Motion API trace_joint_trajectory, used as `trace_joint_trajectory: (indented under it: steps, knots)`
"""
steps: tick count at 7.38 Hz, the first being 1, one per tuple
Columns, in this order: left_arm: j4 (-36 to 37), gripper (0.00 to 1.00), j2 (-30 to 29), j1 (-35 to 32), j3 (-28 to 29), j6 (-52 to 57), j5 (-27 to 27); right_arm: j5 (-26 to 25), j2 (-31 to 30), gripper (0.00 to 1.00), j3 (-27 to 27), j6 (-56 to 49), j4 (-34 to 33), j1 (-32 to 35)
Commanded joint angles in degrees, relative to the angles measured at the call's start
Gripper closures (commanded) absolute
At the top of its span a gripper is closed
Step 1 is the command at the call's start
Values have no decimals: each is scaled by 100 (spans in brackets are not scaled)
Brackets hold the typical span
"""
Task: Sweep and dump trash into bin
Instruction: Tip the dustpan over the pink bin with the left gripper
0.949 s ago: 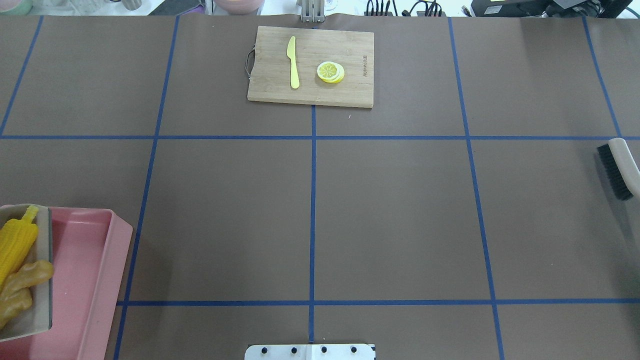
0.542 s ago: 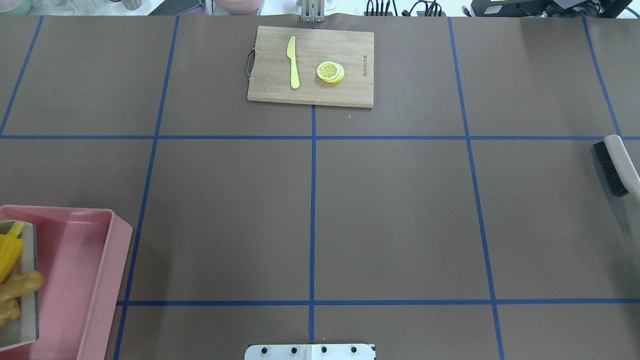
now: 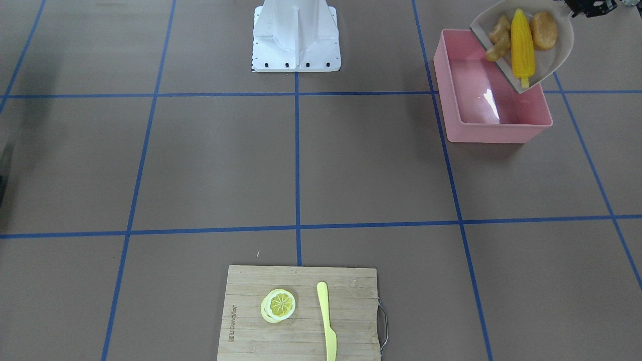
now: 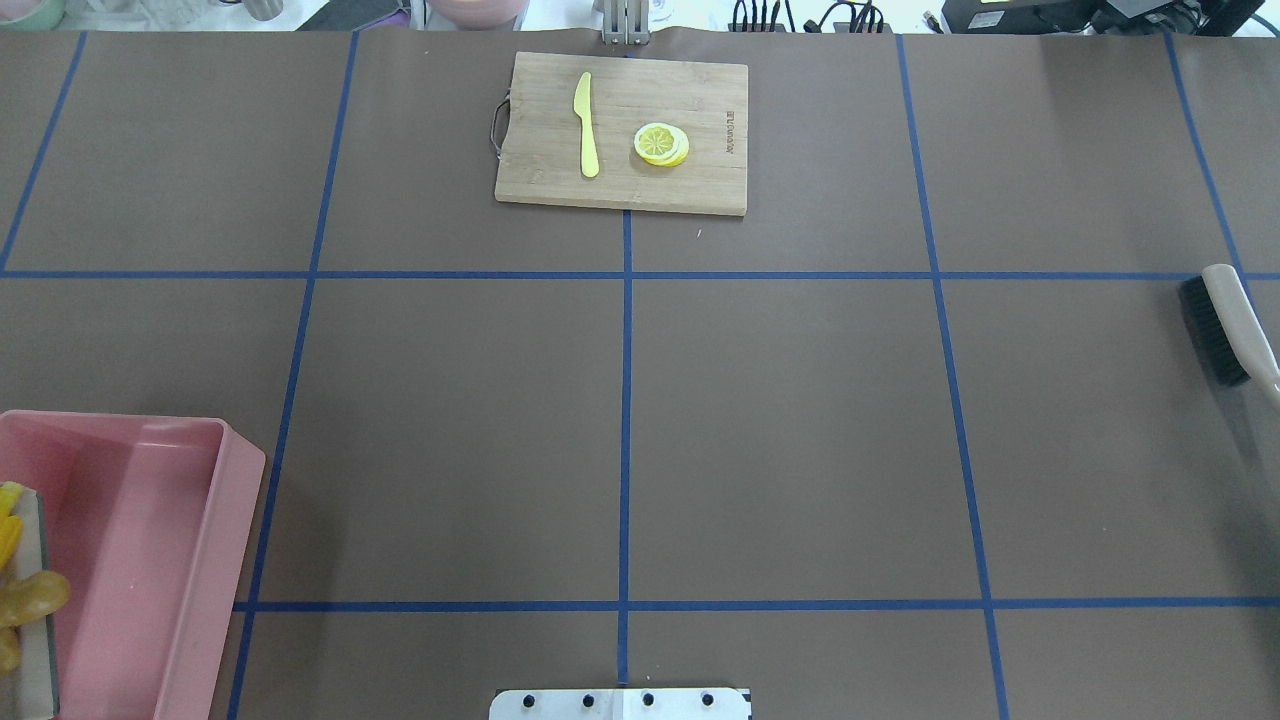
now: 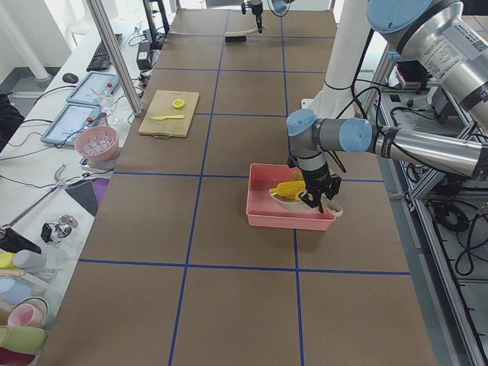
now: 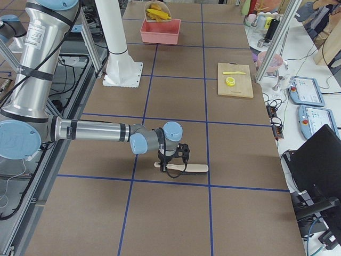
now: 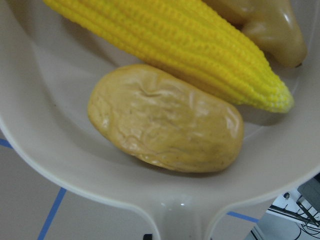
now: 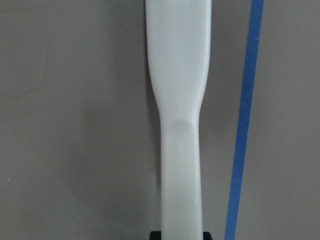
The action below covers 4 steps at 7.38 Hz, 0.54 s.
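Left hand (image 5: 324, 200), seemingly clamping dustpan (image 3: 549, 60), slid across glossy bin (image 3: 494, 131); right hand (image 6: 173, 165) grips brush (image 4: 1238, 318).

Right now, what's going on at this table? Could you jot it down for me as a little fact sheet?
Raised tool: beige dustpan, tilted over the pink bin, held by the left gripper
Load in it: corn cob, potato, ginger root
Inside the bin: no food visible
Other tool: brush, handle in the right gripper, at the opposite table end
Off to the side: cutting board with lemon slices and yellow knife lying apart
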Motion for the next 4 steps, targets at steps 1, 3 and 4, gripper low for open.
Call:
trace_joint_trajectory:
  steps: [1, 3, 4]
  knots:
    - [1009, 100, -171, 136, -86, -2, -2, 3, 9, 67, -13, -10, 0, 0]
    - [1584, 100, -259, 206, -130, 16, -11, 3, 9, 19, -13, -54, 9, 0]
    - [1724, 100, -259, 206, -191, 16, -19, 3, 9, 19, -13, -54, 9, 0]
